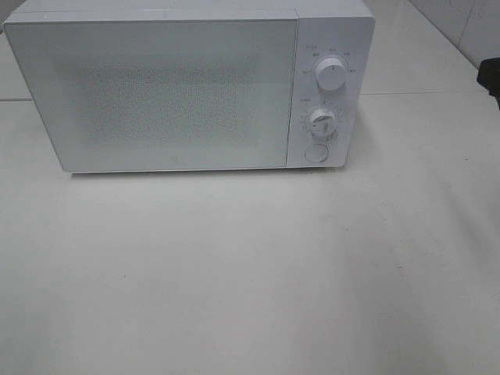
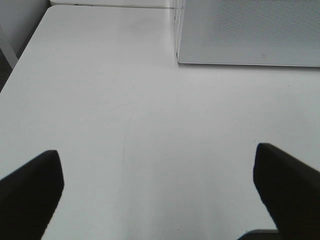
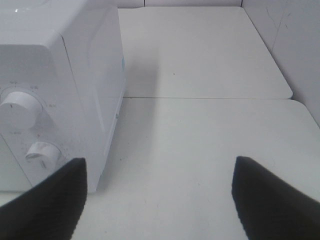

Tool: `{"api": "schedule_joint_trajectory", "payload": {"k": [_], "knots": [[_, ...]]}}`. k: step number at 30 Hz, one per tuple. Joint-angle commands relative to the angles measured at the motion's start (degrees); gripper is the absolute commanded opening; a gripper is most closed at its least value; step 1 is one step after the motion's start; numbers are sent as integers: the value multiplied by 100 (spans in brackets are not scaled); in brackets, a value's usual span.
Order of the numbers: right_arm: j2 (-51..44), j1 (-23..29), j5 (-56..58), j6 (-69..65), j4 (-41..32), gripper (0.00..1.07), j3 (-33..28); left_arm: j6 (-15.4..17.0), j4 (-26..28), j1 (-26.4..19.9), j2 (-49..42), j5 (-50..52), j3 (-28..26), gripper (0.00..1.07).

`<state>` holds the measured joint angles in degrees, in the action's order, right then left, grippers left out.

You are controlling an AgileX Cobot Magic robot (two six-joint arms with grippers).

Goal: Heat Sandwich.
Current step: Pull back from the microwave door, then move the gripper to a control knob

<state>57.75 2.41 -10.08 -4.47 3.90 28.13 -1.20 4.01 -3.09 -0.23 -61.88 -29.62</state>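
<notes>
Sandwich not in any view. The microwave door is shut and frosted, so I can't tell if it's inside. Left pincer wide, empty, over bare bench front-left of the oven. Right pincer wide, empty too, beside the control side. Likely step: open the door. I'd press the round button squarely with one fingertip, stay off the dial just above it, and keep the left arm clear of the door swing.

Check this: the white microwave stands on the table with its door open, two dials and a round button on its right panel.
One error: the microwave has its door shut, flush with the front, as the exterior high view shows. The rest holds: white, on the table, two dials and a round button on its right panel.
</notes>
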Motion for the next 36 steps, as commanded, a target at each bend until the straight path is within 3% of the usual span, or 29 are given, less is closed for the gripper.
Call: {"api": "schedule_joint_trajectory", "payload": {"k": [1,9,17,36], "knots": [[504,-29,-1003,-23,17,76,11,23,11,0,-155,52,11,98],[1375,476,-2068,665,-332,76,11,23,11,0,-155,52,11,98],[2257,1536,-3621,1982,-2269,76,-223,23,11,0,-155,52,11,98],[3638,3501,-5506,2028,-4142,76,-298,23,11,0,-155,52,11,98]]}}
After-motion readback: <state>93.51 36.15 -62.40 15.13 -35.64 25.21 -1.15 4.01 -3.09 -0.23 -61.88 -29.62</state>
